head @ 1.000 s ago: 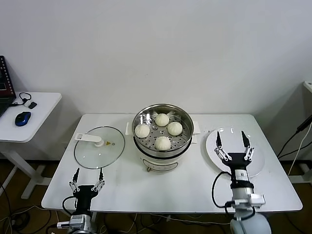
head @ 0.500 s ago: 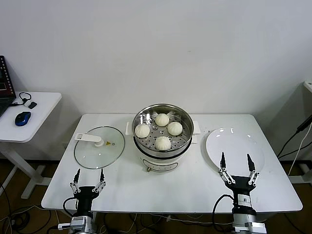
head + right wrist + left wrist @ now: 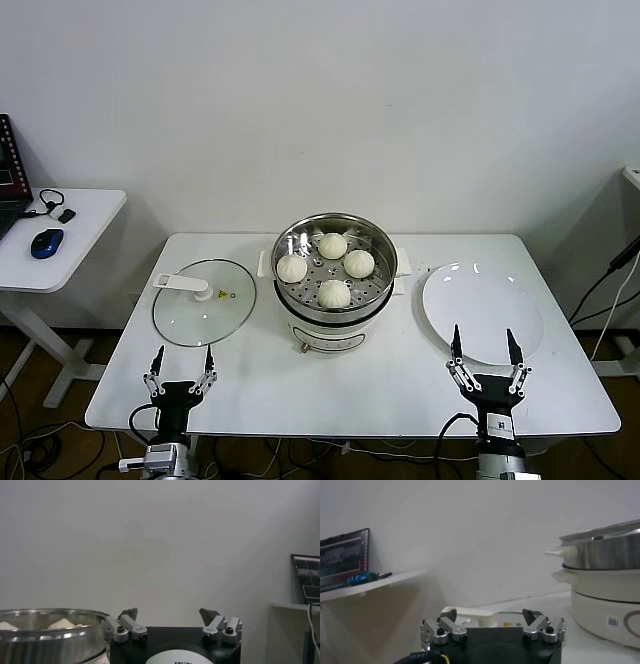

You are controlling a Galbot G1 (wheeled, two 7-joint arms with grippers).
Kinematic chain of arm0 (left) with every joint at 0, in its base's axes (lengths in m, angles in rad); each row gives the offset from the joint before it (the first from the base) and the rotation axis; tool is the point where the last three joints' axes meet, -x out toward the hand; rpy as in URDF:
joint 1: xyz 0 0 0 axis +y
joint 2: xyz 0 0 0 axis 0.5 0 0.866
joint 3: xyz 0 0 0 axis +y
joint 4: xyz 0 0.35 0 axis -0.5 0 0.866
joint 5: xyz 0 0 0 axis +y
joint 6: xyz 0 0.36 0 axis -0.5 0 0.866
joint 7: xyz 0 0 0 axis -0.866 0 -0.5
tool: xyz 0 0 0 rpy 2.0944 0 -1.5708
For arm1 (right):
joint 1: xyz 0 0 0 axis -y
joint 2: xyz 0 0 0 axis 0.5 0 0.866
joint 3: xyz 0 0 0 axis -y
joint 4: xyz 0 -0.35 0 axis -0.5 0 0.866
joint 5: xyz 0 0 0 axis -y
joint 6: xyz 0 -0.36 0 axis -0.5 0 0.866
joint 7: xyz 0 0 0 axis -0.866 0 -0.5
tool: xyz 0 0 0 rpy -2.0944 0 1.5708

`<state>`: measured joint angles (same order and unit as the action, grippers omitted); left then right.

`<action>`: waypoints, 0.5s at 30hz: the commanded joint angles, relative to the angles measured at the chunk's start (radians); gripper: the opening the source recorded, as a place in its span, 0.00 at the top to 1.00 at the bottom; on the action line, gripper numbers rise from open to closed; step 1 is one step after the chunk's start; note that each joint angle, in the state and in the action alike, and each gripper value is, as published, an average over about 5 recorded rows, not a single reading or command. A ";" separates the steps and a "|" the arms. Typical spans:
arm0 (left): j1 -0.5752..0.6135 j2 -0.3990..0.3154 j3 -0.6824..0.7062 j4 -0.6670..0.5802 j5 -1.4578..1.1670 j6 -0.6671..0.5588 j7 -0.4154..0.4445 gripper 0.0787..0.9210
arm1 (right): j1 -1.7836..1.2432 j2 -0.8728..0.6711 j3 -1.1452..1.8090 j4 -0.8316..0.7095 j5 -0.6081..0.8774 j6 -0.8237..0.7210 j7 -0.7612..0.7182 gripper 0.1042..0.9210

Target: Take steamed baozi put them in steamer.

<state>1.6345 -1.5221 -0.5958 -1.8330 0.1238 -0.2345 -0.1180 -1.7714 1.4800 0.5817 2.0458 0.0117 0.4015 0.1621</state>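
Baozi (image 3: 334,293) in steamer (image 3: 375,290) (tools (image 3: 485,352) apart)

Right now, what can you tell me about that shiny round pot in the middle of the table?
The steamer is a round, shiny metal basket with a perforated floor and white side handles, sitting upright on a white pot base at the table's centre. Its lid is off. Four cream-white baozi rest inside, apart from one another. Neither claw touches it.

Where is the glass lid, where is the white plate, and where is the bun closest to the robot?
glass lid (image 3: 203,315), head view, middle of the clear glass.
white plate (image 3: 482,310), head view, bare centre of the plate.
nearest baozi (image 3: 334,293), head view, top of its dome, inside the steamer (image 3: 300,228).
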 commanded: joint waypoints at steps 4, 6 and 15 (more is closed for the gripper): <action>-0.001 0.002 -0.003 0.006 -0.006 -0.001 0.000 0.12 | -0.015 0.012 -0.015 0.002 -0.018 0.009 0.002 0.12; -0.002 0.002 -0.004 0.007 -0.007 -0.001 0.000 0.12 | -0.014 0.012 -0.020 0.001 -0.021 0.007 0.003 0.12; -0.006 0.002 -0.003 0.012 -0.008 -0.002 -0.001 0.12 | -0.017 0.010 -0.025 0.003 -0.026 0.002 0.002 0.12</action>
<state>1.6290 -1.5210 -0.5990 -1.8238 0.1165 -0.2358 -0.1186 -1.7834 1.4867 0.5609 2.0464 -0.0081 0.4045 0.1628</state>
